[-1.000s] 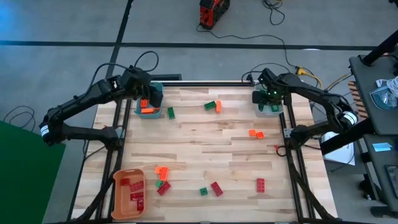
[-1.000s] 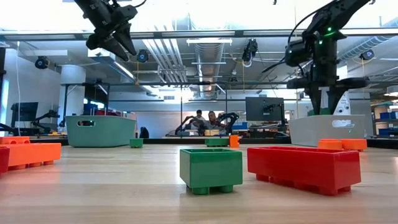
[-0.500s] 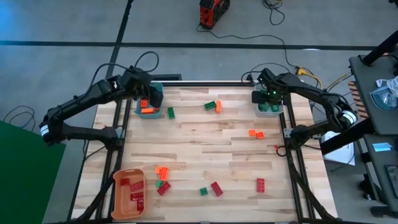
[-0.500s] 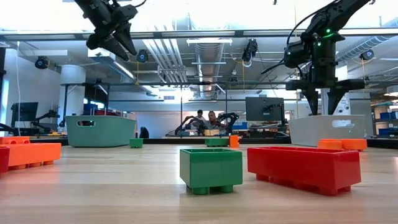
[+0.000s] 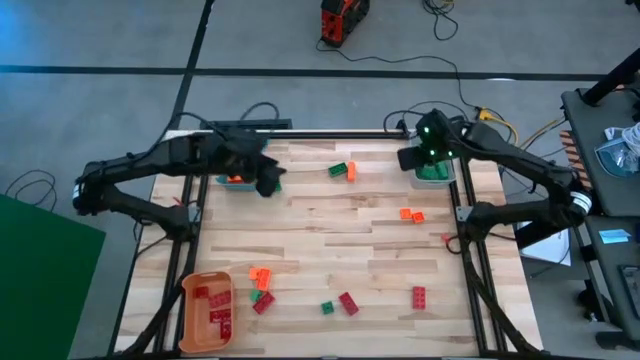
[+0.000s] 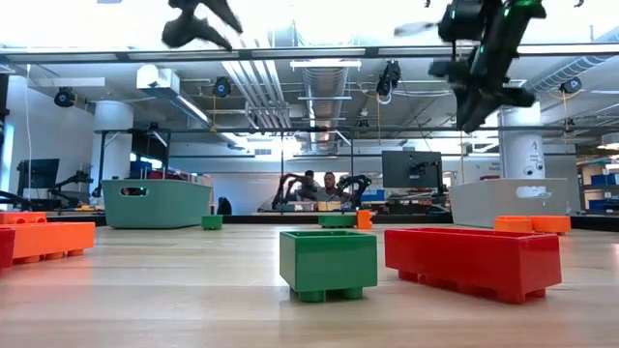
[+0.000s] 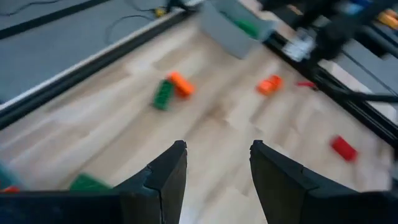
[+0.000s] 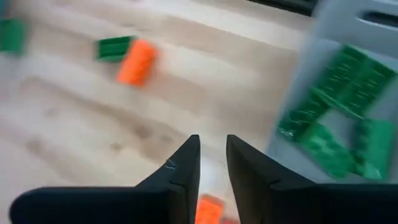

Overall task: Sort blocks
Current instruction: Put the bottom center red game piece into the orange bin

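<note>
Red, orange and green blocks lie scattered on the wooden table (image 5: 330, 240). A green and orange pair (image 5: 342, 171) lies at the far middle, two orange blocks (image 5: 411, 214) lie to the right, and red and green ones (image 5: 340, 303) lie near the front edge. My left gripper (image 5: 266, 183) hangs open in the air just right of the teal bin (image 5: 236, 176), with nothing between its fingers (image 7: 168, 180). My right gripper (image 5: 410, 158) hovers beside the left wall of the grey bin (image 5: 436, 174). Its fingers (image 8: 183, 162) are a narrow gap apart and empty.
The teal bin holds orange blocks, and the grey bin (image 8: 348, 81) holds several green blocks (image 8: 339, 106). An orange bin (image 5: 208, 310) with red blocks stands at the near left corner. Black frame rails run along both table sides. A green block (image 6: 328, 263) and a red one (image 6: 474, 261) lie near the front.
My left gripper has swung from above the teal bin toward the table's right and near side. My right gripper has risen from over the grey bin and shifted toward the table's left. No block has moved.
</note>
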Controlling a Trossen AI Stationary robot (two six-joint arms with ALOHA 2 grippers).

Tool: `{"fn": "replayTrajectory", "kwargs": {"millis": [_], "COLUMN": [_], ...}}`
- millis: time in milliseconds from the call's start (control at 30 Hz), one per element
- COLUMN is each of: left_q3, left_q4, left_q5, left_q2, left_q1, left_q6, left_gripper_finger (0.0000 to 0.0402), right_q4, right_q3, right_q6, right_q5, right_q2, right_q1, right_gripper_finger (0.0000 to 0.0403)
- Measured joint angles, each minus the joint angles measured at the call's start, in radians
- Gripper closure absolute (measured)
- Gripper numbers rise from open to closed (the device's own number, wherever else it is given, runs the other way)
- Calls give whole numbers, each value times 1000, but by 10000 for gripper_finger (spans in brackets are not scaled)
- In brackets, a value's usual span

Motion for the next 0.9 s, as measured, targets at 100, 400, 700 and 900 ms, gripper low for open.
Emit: {"fn": "replayTrajectory", "kwargs": {"millis": [100, 400, 700, 900], "left_q3": [65, 269, 434, 487], "left_q4": [-3, -127, -147, -141], "left_q5": [-2, 3, 34, 24], "left_q2": [70, 287, 546, 642], "left_q1": [-89, -333, -430, -482], "left_q6": [0, 101, 167, 320], "left_gripper_finger": [247, 247, 247, 248], "right_q4": [26, 32, 32, 30], "right_q3": [2, 2, 2, 1], "right_q6": [-9, 4, 0, -23], "right_q5": [0, -1, 0, -2], "right_q2": [-46, -182, -248, -253], "right_q1": [95, 328, 395, 413], "right_gripper_finger": [344, 362, 362, 362]}}
